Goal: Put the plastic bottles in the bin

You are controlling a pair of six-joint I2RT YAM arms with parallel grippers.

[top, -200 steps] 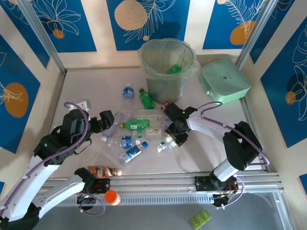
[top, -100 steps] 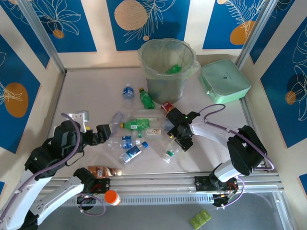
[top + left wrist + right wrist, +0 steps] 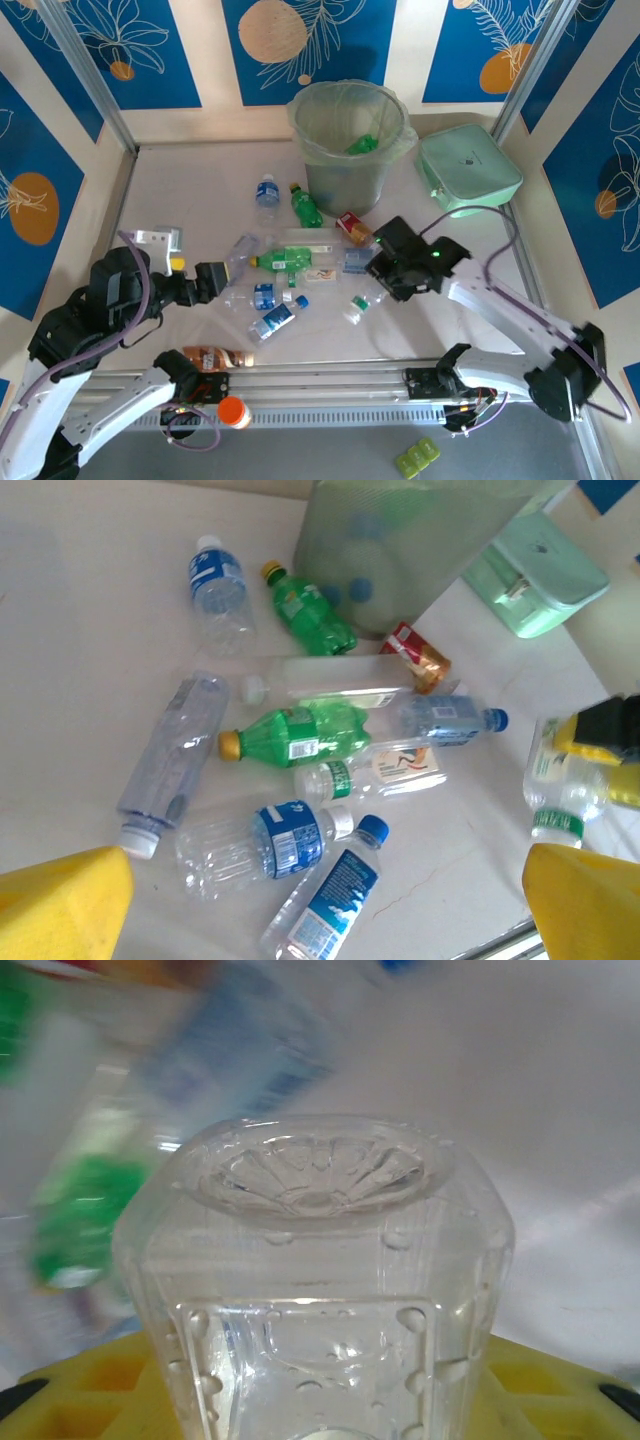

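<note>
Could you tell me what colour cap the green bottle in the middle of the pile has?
The green bottle has a golden-yellow cap, clearest in the left wrist view.

The bin (image 3: 345, 185), a tall round grey-green bucket lined with a thin clear bag, stands upright at the back of the counter (image 3: 200, 180), with a green bottle (image 3: 362, 144) inside. In front of it, bottles lie on their sides: a blue-labelled bottle (image 3: 266, 192) and a yellow-capped green bottle (image 3: 305, 206) near its foot, a red-labelled bottle (image 3: 352, 228) to the right, then a loose cluster (image 3: 285, 260) of clear and green ones. A clear green-banded bottle (image 3: 357, 303) sits in the right claw (image 3: 385, 285), its base toward the wrist.
</note>
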